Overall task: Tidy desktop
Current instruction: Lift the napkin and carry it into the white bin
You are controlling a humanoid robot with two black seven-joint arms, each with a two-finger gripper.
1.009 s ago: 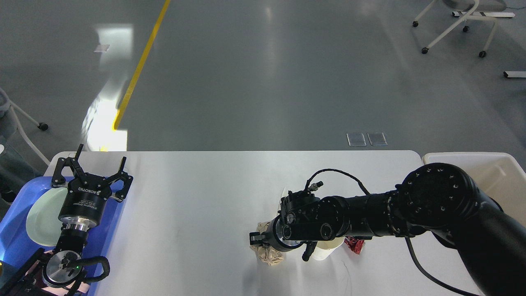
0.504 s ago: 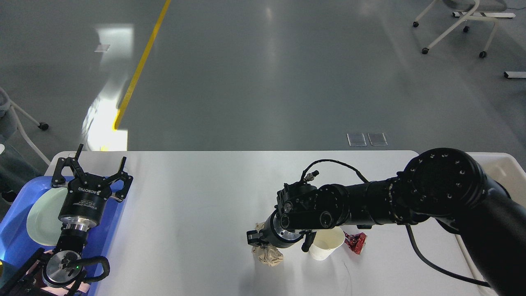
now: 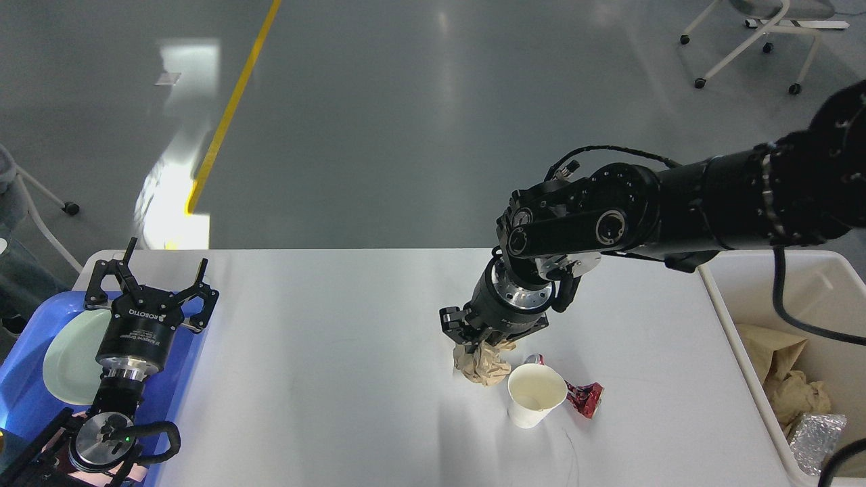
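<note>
The right gripper pinches a crumpled brown paper ball in its fingers above the surface; the left gripper has its fingers spread wide at the left edge.

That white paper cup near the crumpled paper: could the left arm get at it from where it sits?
Probably not easily. The left end effector is open over the blue tray, far across the desktop from the paper cup. Nothing lies between them; the distance is the obstacle.
</note>
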